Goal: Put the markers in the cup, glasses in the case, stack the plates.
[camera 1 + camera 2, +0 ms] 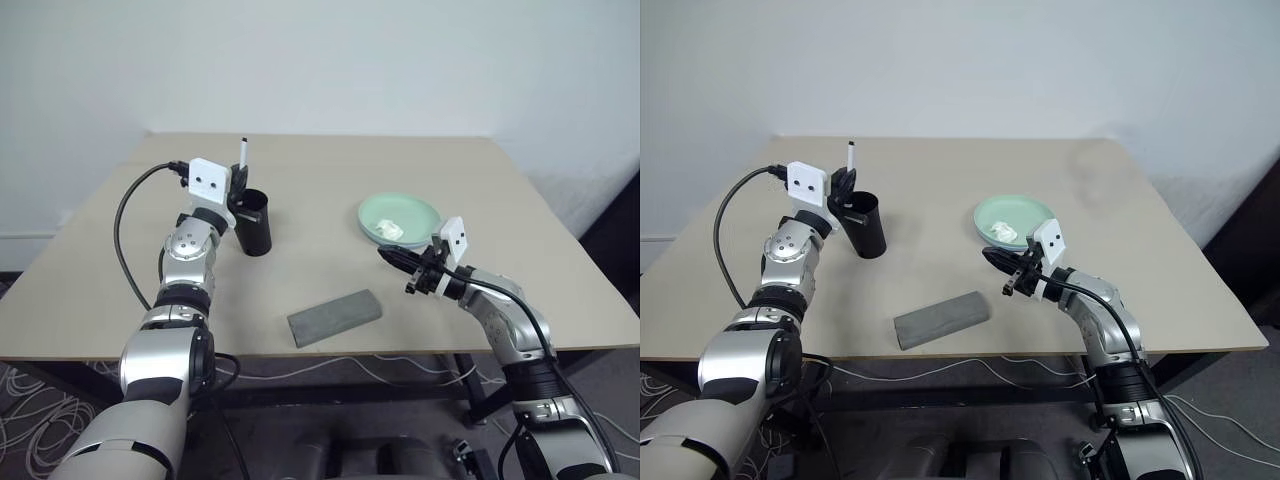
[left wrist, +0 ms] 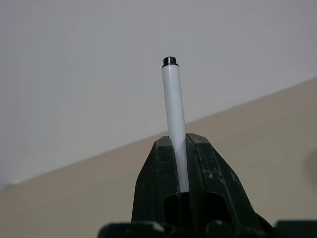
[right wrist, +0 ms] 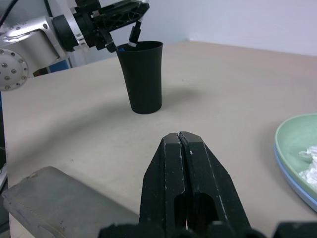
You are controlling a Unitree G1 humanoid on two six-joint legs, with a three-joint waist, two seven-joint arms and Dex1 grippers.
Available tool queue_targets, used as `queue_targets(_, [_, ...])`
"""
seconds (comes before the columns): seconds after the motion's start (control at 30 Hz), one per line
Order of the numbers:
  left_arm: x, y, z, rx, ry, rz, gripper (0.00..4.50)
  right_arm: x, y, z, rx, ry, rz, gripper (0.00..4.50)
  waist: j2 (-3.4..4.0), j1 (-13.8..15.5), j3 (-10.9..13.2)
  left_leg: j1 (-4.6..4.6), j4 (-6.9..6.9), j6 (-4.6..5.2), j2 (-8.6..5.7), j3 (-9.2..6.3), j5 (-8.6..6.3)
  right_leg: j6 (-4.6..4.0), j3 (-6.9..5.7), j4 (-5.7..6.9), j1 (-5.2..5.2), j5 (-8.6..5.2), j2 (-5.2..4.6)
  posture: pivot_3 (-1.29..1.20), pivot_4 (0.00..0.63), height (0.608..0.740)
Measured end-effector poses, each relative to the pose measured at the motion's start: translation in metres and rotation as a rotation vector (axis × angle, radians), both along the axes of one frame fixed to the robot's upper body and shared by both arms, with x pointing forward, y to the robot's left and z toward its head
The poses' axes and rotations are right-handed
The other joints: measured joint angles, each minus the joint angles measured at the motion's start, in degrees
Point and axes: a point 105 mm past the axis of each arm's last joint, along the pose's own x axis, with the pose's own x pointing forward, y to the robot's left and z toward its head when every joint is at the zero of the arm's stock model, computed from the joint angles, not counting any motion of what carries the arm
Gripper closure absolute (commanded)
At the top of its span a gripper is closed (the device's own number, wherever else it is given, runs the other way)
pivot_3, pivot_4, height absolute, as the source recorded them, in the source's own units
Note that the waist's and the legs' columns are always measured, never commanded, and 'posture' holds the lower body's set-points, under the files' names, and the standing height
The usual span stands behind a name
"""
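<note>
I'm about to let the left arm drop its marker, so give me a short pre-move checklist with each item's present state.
1. Marker clamped in the left hand: ok.
2. Cup upright on the table: ok.
3. Marker's lower end over the cup's mouth: cannot tell.
4. Right hand shut, empty, clear of the cup: ok.
5. Mint green plate stacked on the blue plate: ok, though a white paper wad lies in it.
6. Case closed, apart from the cup: ok.
</note>
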Motion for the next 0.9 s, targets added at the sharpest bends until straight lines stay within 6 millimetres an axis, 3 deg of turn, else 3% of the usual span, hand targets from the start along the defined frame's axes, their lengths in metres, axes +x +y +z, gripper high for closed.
queue_targets(0.23, [0.0,-0.003,-0.003,-0.004,0.012,-0.012,1.9,0.0,0.0,0.0,0.0,0.0,0.0,4.5,0.0,-0.01,0.0,0.0,-0.01,0.0,0.0,-0.01,0.0,0.0,-0.01,0.01,-0.01,0.0,0.01,0.0,0.0,0.74])
queue_targets(0.57, [0.0,-0.003,-0.001,-0.018,0.008,-0.016,1.9,0.0,0.0,0.0,0.0,0.0,-0.004,4.5,0.0,0.0,0.0,0.0,-0.01,0.0,0.0,-0.01,0.0,0.0,-0.01,0.0,-0.01,0.0,0.01,0.0,0.0,0.74])
queue_targets(0.7, [0.0,-0.018,0.022,-0.156,-0.012,-0.176,1.9,0.002,0.001,-0.001,0.005,0.002,-0.018,4.5,-0.01,-0.07,0.0,-0.03,0.02,0.0,0.0,0.0,0.0,0.0,-0.01,-0.01,-0.01,0.0,-0.01,0.0,0.0,0.74])
queue_targets(0.8, [-0.016,-0.033,0.042,-0.153,-0.058,-0.361,1.9,0.004,0.001,-0.002,0.003,0.007,-0.033,4.5,0.01,-0.44,-0.01,-0.03,-0.01,0.0,0.0,0.03,0.0,0.0,0.08,-0.05,-0.02,0.0,-0.01,0.0,0.0,0.74])
queue_targets(0.9, [-0.042,-0.04,0.029,-0.139,-0.012,-0.475,1.9,0.007,-0.004,-0.005,-0.001,0.014,-0.058,4.5,0.02,-1.55,-0.02,-0.01,-0.08,-0.03,0.01,0.03,0.01,0.0,0.14,-0.04,-0.03,0.0,0.02,0.0,0.0,0.74])
